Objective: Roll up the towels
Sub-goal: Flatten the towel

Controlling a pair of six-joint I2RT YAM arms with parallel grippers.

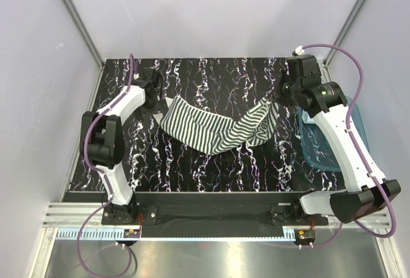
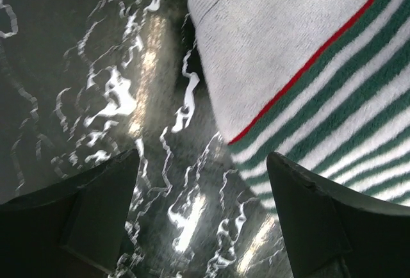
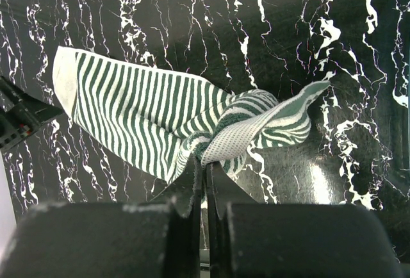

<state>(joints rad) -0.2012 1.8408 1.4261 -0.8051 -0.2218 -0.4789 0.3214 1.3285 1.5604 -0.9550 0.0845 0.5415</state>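
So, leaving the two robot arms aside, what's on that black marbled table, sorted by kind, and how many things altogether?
Striped towel: 1
Translucent blue plastic tray: 1
Total: 2

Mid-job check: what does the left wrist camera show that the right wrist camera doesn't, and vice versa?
Left wrist only: a thin red line along the hem of the striped towel, and the left gripper open, holding nothing. Right wrist only: the right gripper shut on a bunched corner, with the towel's whole length trailing away. Both: the same towel on the black marbled table.
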